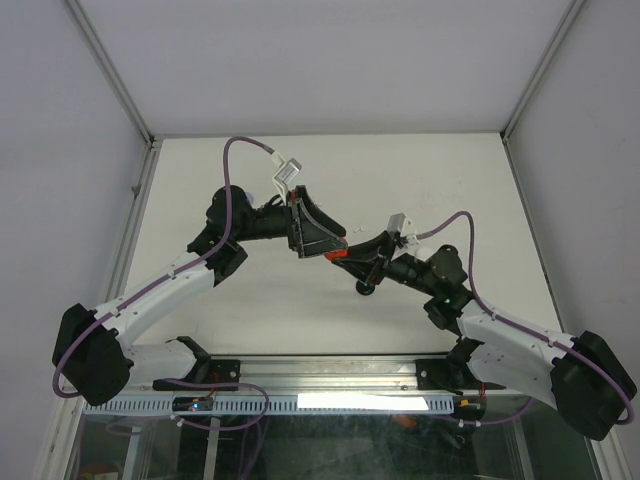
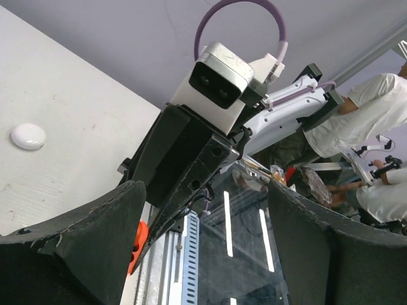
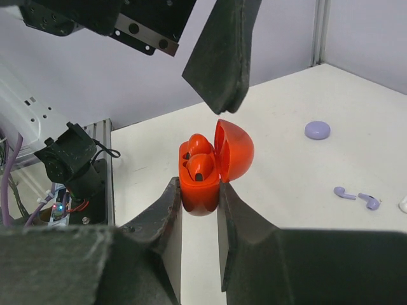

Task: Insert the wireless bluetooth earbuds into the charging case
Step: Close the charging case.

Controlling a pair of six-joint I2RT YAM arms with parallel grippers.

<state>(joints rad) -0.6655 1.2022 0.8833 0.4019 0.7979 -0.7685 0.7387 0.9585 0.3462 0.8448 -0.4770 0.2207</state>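
The red charging case [image 3: 205, 190] stands upright with its lid [image 3: 235, 149] open, and my right gripper [image 3: 198, 189] is shut on its lower body. Two red wireless bluetooth earbuds [image 3: 200, 166] sit in its wells, stems down. In the top view the case [image 1: 335, 255] hangs above the middle of the table between both grippers. My left gripper [image 2: 203, 216] is open with nothing between its fingers. One of its fingers [image 3: 219, 57] hangs just above the open case. From the left wrist only a sliver of the case [image 2: 138, 244] shows.
A shut lavender case [image 3: 317, 129] lies on the table beyond the red one, with two loose lavender earbuds [image 3: 356, 197] nearer the right edge. A white case [image 2: 28, 136] lies on the table to the right. The right wrist camera housing [image 2: 219, 76] is close in front of the left gripper.
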